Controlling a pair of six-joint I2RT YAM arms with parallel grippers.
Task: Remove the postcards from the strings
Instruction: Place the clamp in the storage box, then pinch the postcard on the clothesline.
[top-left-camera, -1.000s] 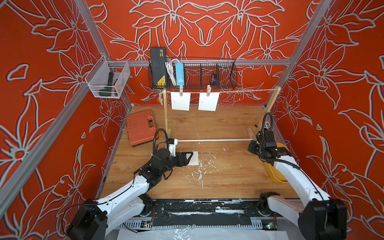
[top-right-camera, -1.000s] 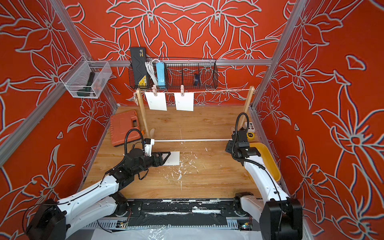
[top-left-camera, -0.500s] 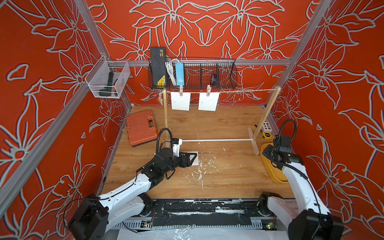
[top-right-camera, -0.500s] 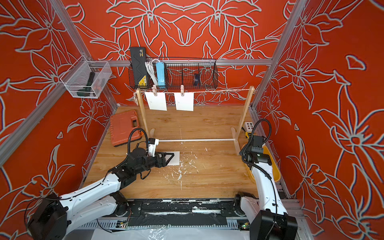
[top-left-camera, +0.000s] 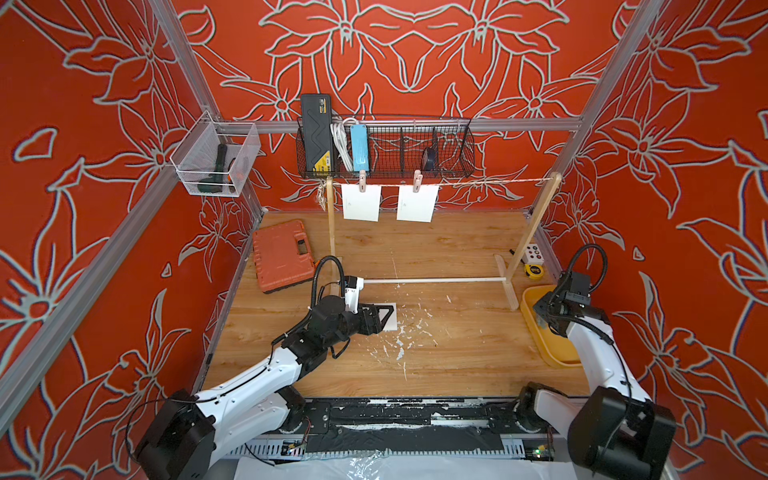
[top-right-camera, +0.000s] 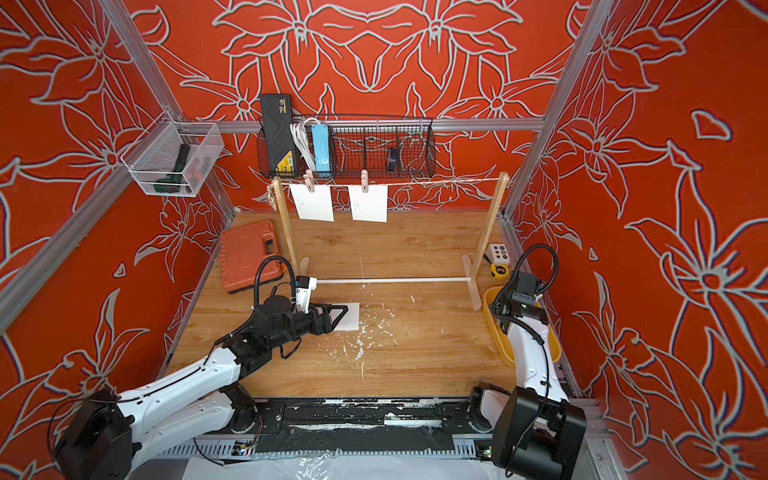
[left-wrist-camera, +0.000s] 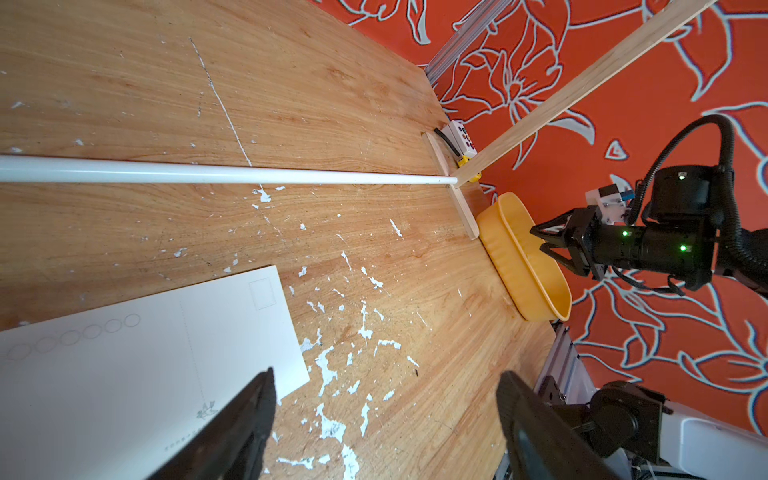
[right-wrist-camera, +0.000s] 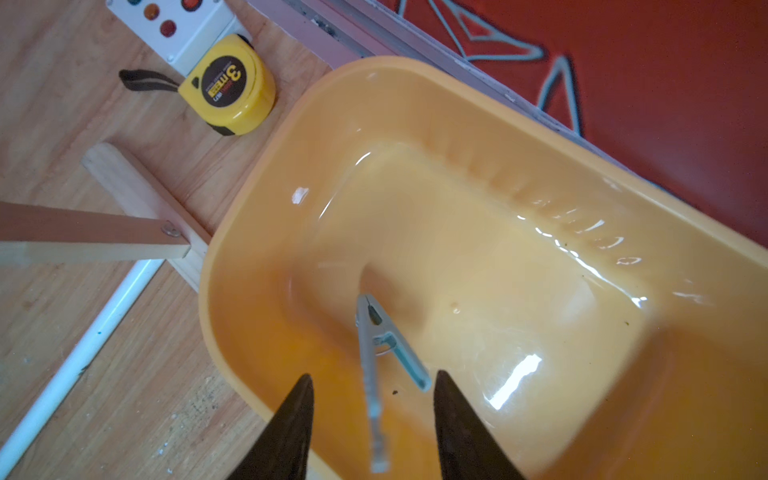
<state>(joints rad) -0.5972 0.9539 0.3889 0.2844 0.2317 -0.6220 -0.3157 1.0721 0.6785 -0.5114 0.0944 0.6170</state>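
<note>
Two white postcards (top-left-camera: 360, 202) (top-left-camera: 417, 203) hang from the string (top-left-camera: 490, 181), each held by a small peg; both top views show them. A third postcard (left-wrist-camera: 124, 374) lies flat on the wooden table. My left gripper (left-wrist-camera: 386, 374) hovers low over that card's corner, open wide and holding nothing. My right gripper (right-wrist-camera: 374, 374) points down into the yellow tub (right-wrist-camera: 540, 137) with its jaws apart. A grey clothespeg (right-wrist-camera: 370, 332), partly blurred, sits loose in the gap between them and touches neither finger.
The stand's white rod (top-left-camera: 432, 281) crosses the table between two wooden uprights. An orange tool case (top-left-camera: 282, 255) lies at the left. A yellow tape measure (right-wrist-camera: 226, 85) and a button box (right-wrist-camera: 174, 16) sit by the tub. A wire basket (top-left-camera: 386, 145) hangs behind the string.
My right arm has swung from the stand's right upright out over the yellow tub, and its jaws have opened off the peg. The left gripper has shifted slightly right over the lying card.
</note>
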